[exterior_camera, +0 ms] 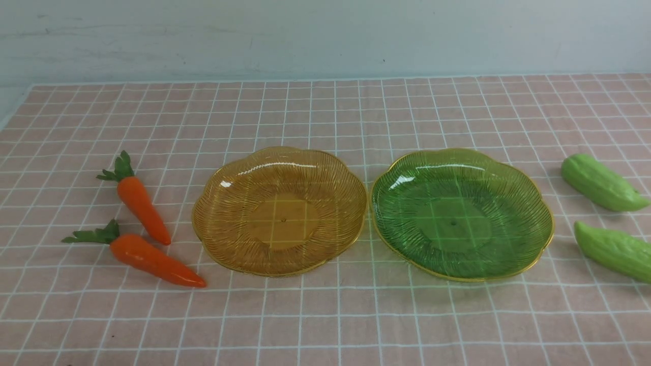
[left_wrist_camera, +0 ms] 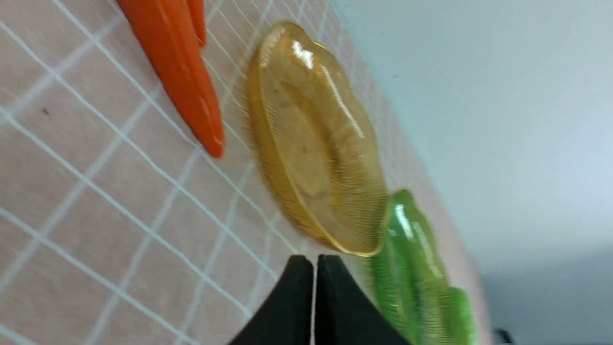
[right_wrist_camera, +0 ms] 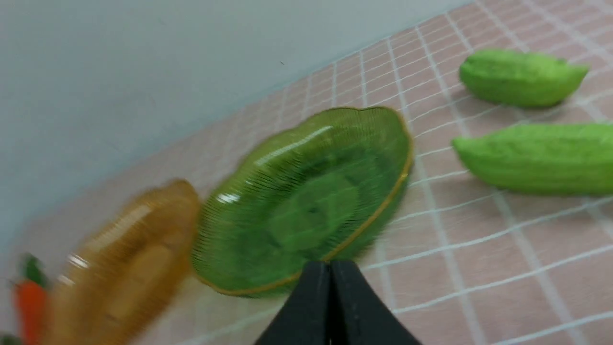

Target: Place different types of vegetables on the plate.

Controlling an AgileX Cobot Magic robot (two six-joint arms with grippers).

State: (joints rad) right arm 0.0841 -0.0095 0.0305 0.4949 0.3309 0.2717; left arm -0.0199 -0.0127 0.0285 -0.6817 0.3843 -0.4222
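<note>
Two orange carrots with green tops lie at the left: one farther back [exterior_camera: 139, 200], one nearer the front [exterior_camera: 152, 259]. An amber plate [exterior_camera: 224, 188] and a green plate [exterior_camera: 402, 183] stand side by side in the middle, both empty. Two light-green gourds lie at the right, one behind [exterior_camera: 600, 184] and one in front [exterior_camera: 615, 250]. Neither arm shows in the front view. My left gripper [left_wrist_camera: 314, 261] is shut on nothing, its black fingertips pressed together above the cloth near the amber plate [left_wrist_camera: 287, 72]. My right gripper [right_wrist_camera: 330, 266] is shut and empty beside the green plate [right_wrist_camera: 268, 191], with both gourds [right_wrist_camera: 519, 76] [right_wrist_camera: 541, 155] beyond.
A pink cloth with a white grid [exterior_camera: 325, 320] covers the table. A pale blue-grey wall [exterior_camera: 325, 35] rises behind its far edge. In the left wrist view one carrot [left_wrist_camera: 177, 67] lies close to the amber plate.
</note>
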